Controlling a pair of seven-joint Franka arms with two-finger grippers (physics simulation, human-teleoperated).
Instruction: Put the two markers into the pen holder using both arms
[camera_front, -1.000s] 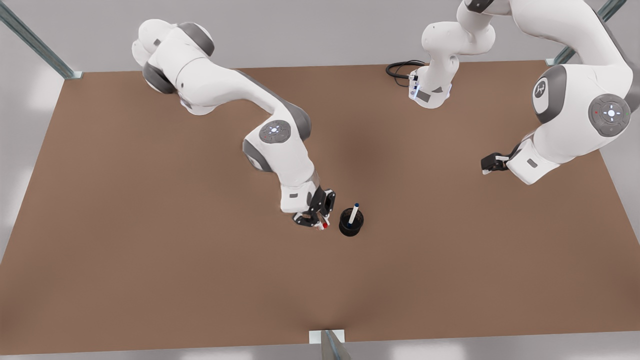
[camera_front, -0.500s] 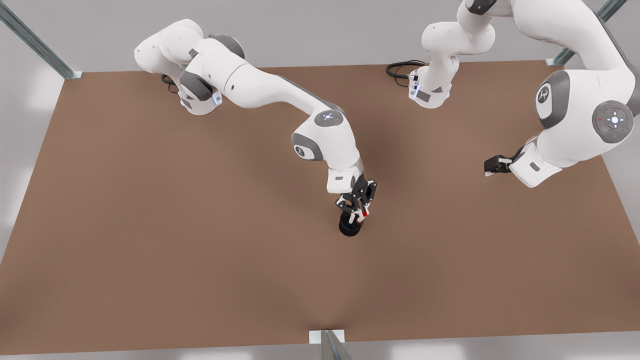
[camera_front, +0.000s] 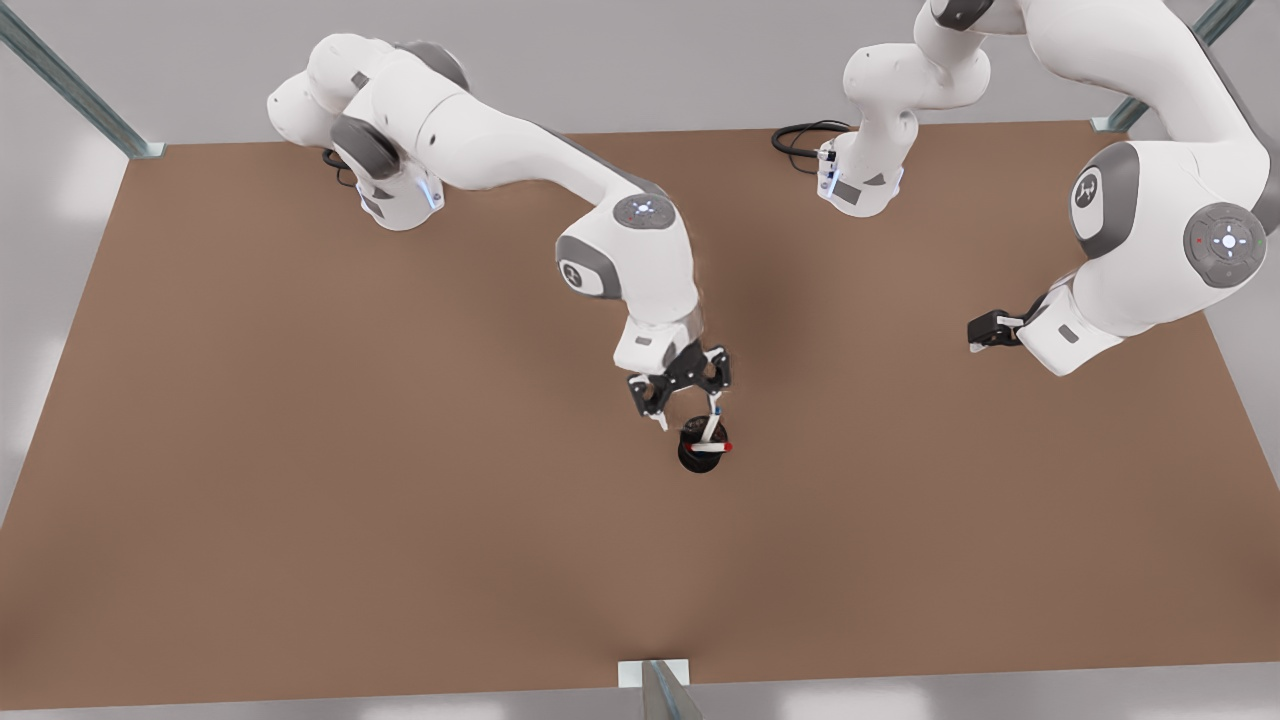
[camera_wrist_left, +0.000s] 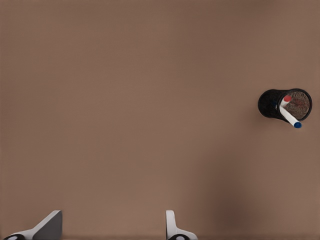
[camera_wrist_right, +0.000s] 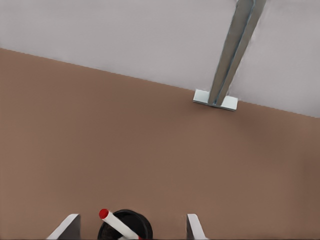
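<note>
1. The right gripper (camera_front: 681, 397) hangs just above the pen holder (camera_front: 702, 452), a little below the middle of the front view, its jaws spread apart with nothing between them.
2. The red-capped marker (camera_front: 710, 447) lies across the holder's mouth in the front view. In the right wrist view it leans up out of the cup (camera_wrist_right: 125, 226) between the two fingertips (camera_wrist_right: 65, 227), so it looks in, though tilted.
3. The blue-capped marker (camera_wrist_left: 291, 119) is in the same cup. In the left wrist view its cap sticks out over the rim beside the red one (camera_wrist_left: 285, 100).
4. To my eye both markers are now inside, so the step in hand is the release and getaway. It would go best as a straight lift, fingers kept wide, so neither pad clips the leaning red marker or nudges the light cup.
5. That arm reaches from the upper left of the front view, elbow high, wrist bent down over the holder.
6. The left gripper (camera_front: 985, 329) waits well apart at the right of the front view, low over the brown table (camera_front: 300, 500). Its fingertips (camera_wrist_left: 50, 226) stand wide apart and empty in its own wrist view.
</note>
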